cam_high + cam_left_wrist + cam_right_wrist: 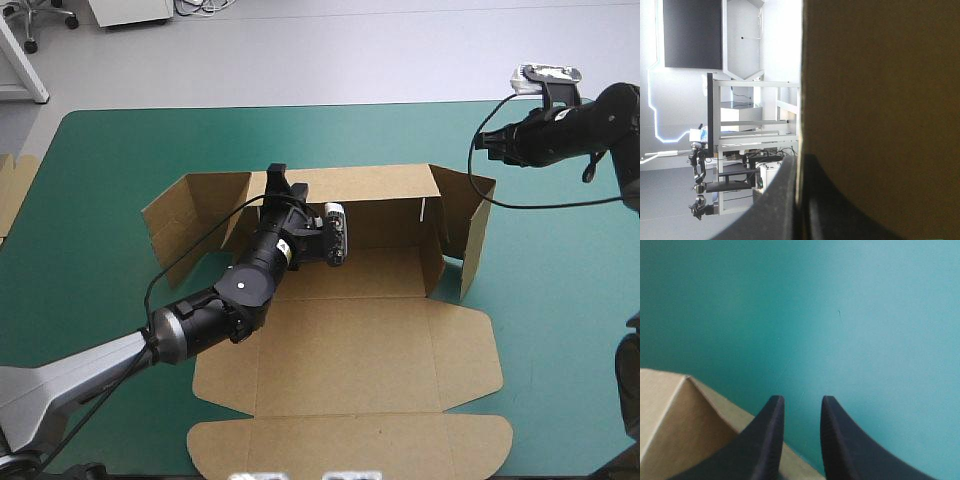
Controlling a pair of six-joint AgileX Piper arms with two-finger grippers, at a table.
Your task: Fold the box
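Note:
The brown box [350, 350] lies in the middle of the table with its far wall [385, 185] raised and its lid and front flaps flat toward the near edge. My left gripper [278, 178] grips the top edge of that far wall near its left end. In the left wrist view its fingers [800, 157] are all but shut, with the board [880, 100] between them. My right gripper [487, 143] hovers above and beyond the box's far right corner. Its fingers [800, 400] stand a little apart, holding nothing, over the teal-green cover with a box corner [680, 425] beside them.
The box's left flap [195, 210] and right flap [465, 230] stand angled outward at the far wall's ends. More brown board [10, 190] shows at the table's left edge. Bare teal-green cover [560, 300] lies to the right of the box.

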